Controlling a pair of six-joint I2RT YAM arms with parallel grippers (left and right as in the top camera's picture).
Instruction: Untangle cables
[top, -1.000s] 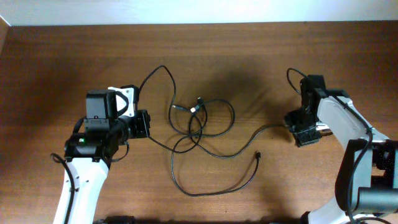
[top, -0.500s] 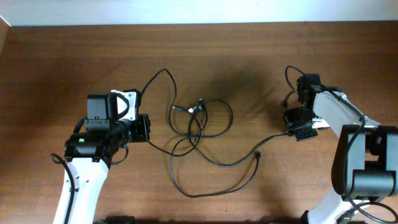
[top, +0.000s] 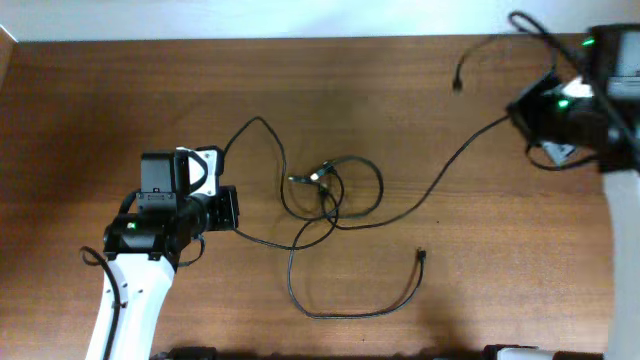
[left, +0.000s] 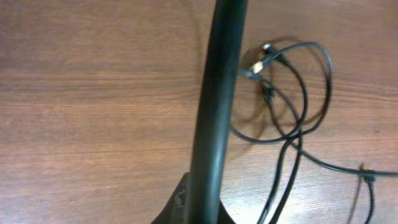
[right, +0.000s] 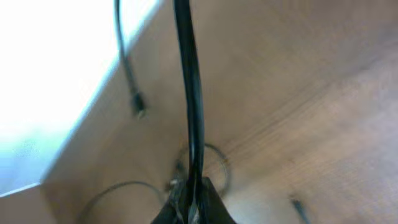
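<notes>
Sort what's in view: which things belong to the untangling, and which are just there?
Job: knotted cables; taut strand in the right gripper's shut jaws; left strand in the left gripper's shut jaws; loose plug end.
Not the job: wooden table; left arm's own wiring.

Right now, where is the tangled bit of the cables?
In the overhead view, the tangle lies in the middle of the table, a little way from the left pincer, which grips one cable.
</notes>
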